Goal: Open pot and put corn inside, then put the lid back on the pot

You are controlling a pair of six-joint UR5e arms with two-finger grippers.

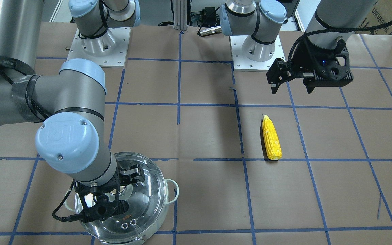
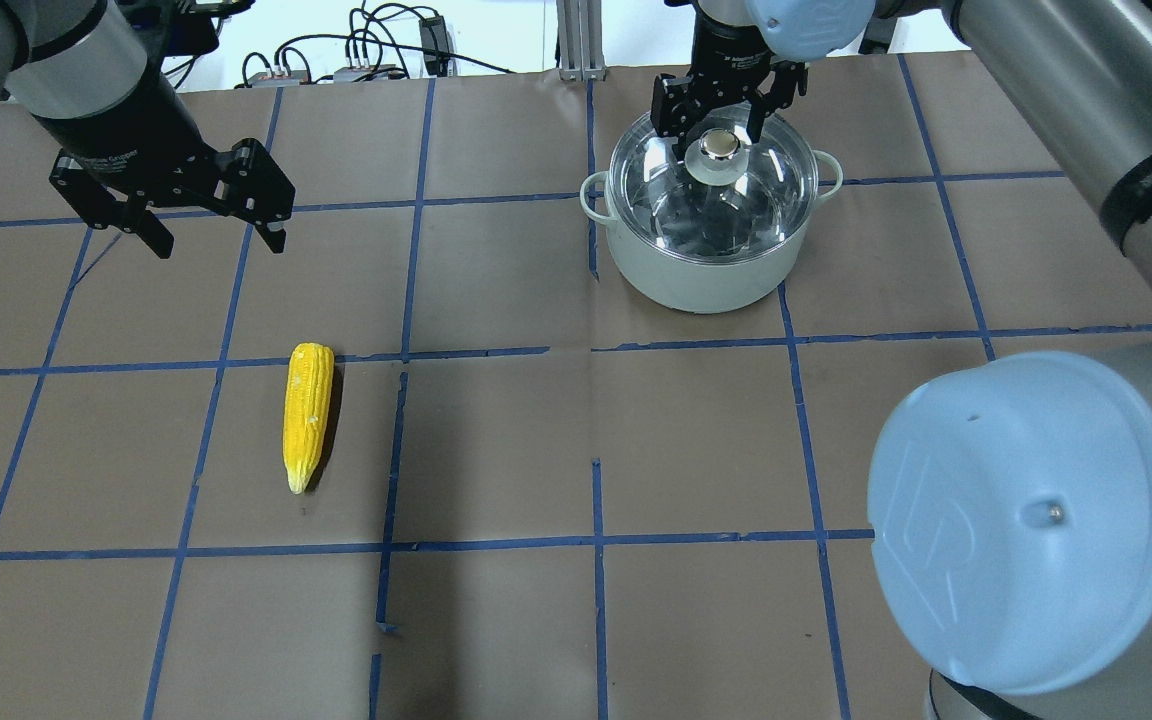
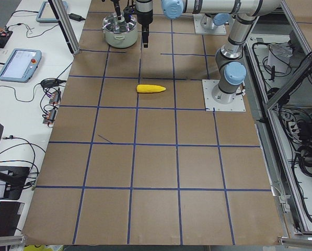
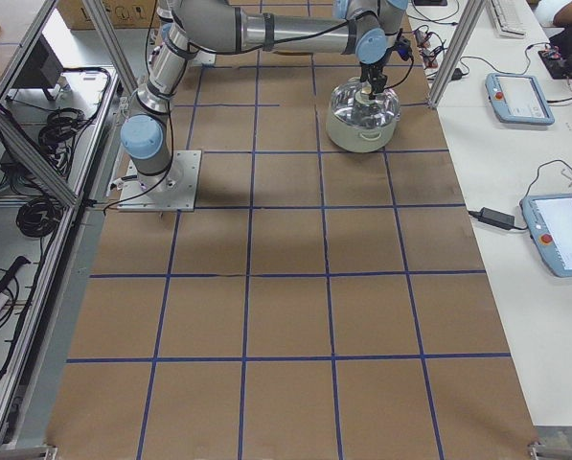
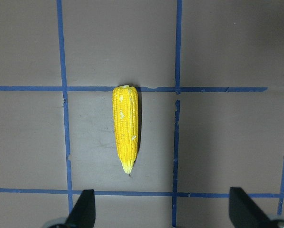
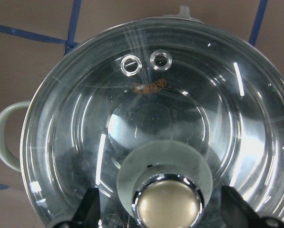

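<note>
The mint-green pot [image 2: 696, 285] stands at the far right of the table with the glass lid [image 2: 771, 195] on it. My right gripper [image 2: 721, 125] hangs over the lid, open, one jaw on each side of the knob [image 2: 721, 148]. In the right wrist view the knob [image 6: 168, 204] sits between the fingers [image 6: 89, 209], apart from them. The yellow corn [image 2: 307, 415] lies flat on the table at the left. My left gripper [image 2: 218, 240] is open and empty, above the table beyond the corn [image 5: 125, 128].
Brown paper with a blue tape grid covers the table [image 2: 576, 450]. The arm bases [image 1: 97, 47] stand on white plates at the robot's edge. Tablets and cables [image 3: 20, 63] lie on the side bench. The right arm's elbow [image 2: 1026, 520] fills the overhead view's lower right.
</note>
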